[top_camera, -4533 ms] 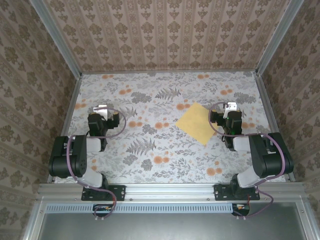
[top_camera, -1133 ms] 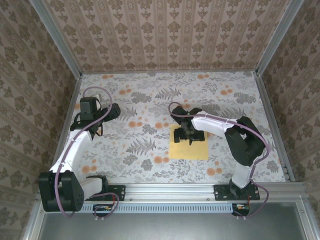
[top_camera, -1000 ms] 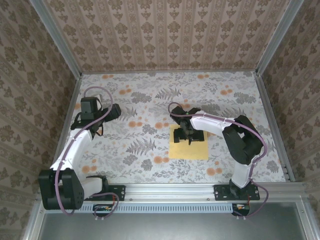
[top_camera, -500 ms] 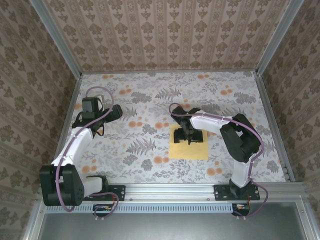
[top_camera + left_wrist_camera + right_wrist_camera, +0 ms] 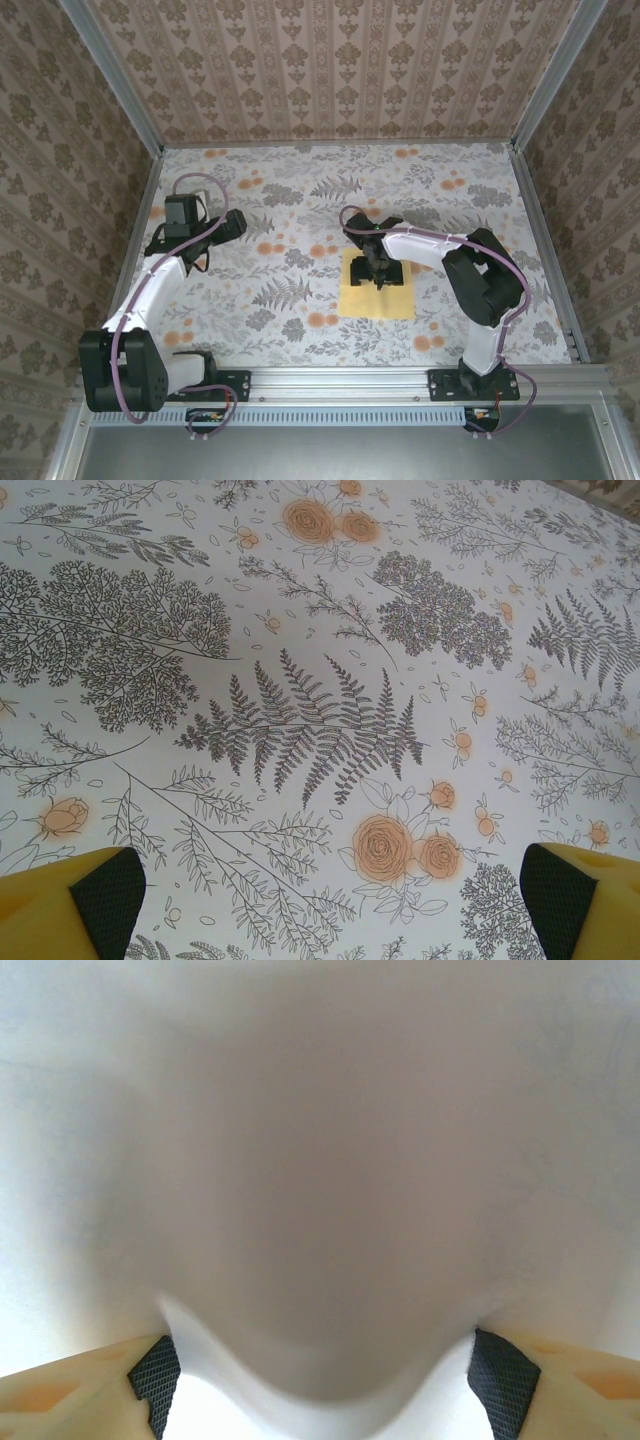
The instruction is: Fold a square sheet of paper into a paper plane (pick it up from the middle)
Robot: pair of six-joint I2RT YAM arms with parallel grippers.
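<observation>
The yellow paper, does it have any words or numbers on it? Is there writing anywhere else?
There is no text to read anywhere.
The square sheet of paper is plain pale yellow, with no print.
The table cover has only ferns, other leafy plants and orange flowers.
The walls have a repeating leaf pattern, with no letters or numbers.

The table (image 5: 300,190) is covered by a pale cloth printed with grey ferns and orange roses. Walls (image 5: 330,70) papered in brown damask stripes enclose it on the far, left and right sides. Aluminium posts (image 5: 110,75) slant up from the far corners, and an aluminium rail (image 5: 340,378) runs along the near edge. The light is soft and even.
</observation>
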